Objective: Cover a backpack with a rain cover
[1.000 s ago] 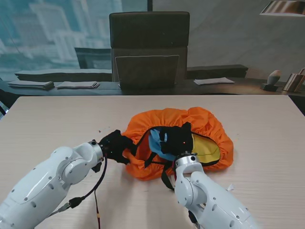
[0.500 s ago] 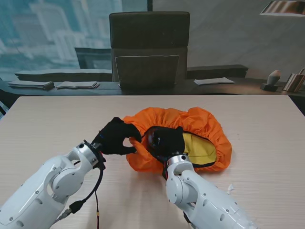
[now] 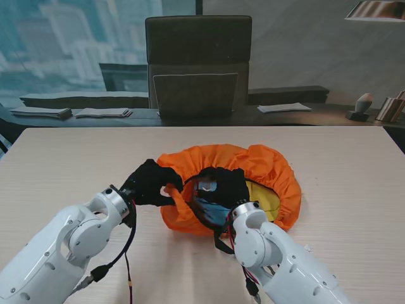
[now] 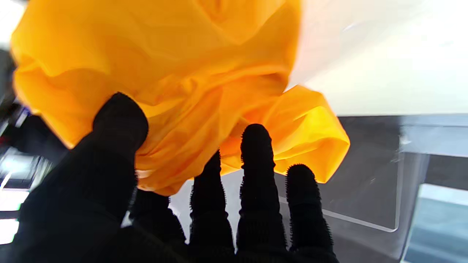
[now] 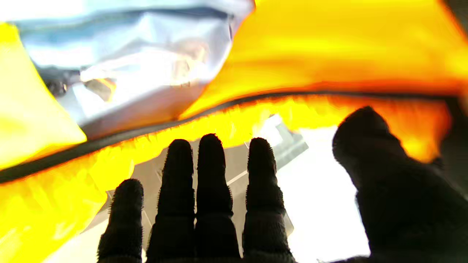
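You have one crumpled orange fabric rain cover (image 3: 266,166) over one blue-and-yellow backpack (image 3: 212,206); your black-gloved left hand (image 3: 149,183) pinches its edge; your right hand (image 3: 228,185), fingers spread, grips nothing.

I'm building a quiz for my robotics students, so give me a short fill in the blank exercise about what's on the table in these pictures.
1. The rain cover stretched over the backpack is ____ in color.
2. The left hand pinches the cover's edge on the robot's ____ side.
3. Both hands, including the right hand, wear ____ gloves.
4. Behind the table stands an empty ____.

Missing words: orange; left; black; chair
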Action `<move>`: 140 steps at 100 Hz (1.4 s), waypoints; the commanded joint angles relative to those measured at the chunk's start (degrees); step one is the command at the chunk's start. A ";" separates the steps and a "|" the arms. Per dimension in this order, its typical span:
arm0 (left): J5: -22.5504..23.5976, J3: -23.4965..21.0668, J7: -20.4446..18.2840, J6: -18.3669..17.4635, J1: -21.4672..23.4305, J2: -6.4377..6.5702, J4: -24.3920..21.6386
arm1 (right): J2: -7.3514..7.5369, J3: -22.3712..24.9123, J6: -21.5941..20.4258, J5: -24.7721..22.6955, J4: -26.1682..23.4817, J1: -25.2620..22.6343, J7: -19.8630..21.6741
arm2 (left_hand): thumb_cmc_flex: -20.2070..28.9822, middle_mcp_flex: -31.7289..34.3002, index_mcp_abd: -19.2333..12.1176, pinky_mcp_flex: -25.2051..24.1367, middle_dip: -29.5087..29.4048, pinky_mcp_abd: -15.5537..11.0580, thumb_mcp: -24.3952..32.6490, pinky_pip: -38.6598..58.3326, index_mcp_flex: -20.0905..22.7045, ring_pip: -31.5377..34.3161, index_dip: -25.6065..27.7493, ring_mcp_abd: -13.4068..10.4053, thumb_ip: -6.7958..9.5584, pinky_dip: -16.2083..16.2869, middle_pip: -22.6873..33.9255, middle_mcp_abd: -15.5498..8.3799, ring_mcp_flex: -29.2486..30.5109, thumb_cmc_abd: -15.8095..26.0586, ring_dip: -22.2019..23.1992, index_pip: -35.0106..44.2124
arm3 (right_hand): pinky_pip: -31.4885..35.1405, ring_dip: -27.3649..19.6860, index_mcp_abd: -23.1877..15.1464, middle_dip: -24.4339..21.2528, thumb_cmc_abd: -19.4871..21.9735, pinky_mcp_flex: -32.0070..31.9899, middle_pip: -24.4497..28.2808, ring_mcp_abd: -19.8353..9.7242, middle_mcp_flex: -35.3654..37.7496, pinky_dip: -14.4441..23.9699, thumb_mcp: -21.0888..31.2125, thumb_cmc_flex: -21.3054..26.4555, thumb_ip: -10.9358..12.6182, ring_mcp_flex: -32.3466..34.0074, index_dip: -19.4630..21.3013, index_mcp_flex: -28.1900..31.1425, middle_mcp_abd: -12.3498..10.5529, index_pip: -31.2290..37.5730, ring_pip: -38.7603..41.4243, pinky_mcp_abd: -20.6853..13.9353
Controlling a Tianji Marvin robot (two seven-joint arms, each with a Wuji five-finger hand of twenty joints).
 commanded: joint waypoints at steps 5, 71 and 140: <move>6.59 -0.46 -5.61 2.67 0.34 1.47 -1.26 | 1.88 3.72 -1.76 -3.30 -4.57 -3.88 0.15 | 1.30 -4.12 1.72 -1.82 -2.66 1.31 -2.00 -2.72 -1.87 -3.41 -8.19 0.54 0.06 -1.11 -2.42 0.94 -2.23 1.29 -2.11 -3.45 | -2.05 -0.98 -2.67 -0.74 4.39 -1.04 -0.71 -1.34 -2.79 0.59 -9.74 -0.32 3.76 -2.80 -2.19 -2.44 1.22 2.41 -1.28 -1.78; -10.92 13.75 -10.95 -1.99 -10.34 1.52 3.98 | 6.22 23.31 -16.14 -20.01 -9.10 -21.37 0.87 | -9.26 -26.73 17.27 -6.64 -21.15 -0.91 -1.55 -37.84 -25.31 -32.92 -40.01 -0.79 1.16 -18.28 -25.00 7.15 -30.49 0.53 -22.89 -31.13 | -3.91 -0.85 -8.59 -0.42 -5.65 -1.17 0.16 -3.72 -3.84 1.92 14.53 6.24 -6.60 -4.89 -6.12 18.93 -1.87 18.85 -1.17 -1.18; -11.73 44.45 2.90 -1.95 -33.75 -4.49 33.06 | 7.05 22.36 -14.83 -22.48 -7.18 -21.58 3.29 | -11.62 -28.70 19.98 -6.69 -15.42 2.69 -1.47 -56.24 -25.25 -39.29 -37.53 -0.96 -0.17 -11.16 -28.75 6.02 -32.45 -3.80 -20.41 -26.80 | -6.36 -1.91 -11.42 -0.86 -7.74 -1.31 -0.91 -5.29 -6.31 1.30 17.72 7.42 -6.88 -7.62 -9.52 15.82 -3.50 16.16 -3.36 -1.79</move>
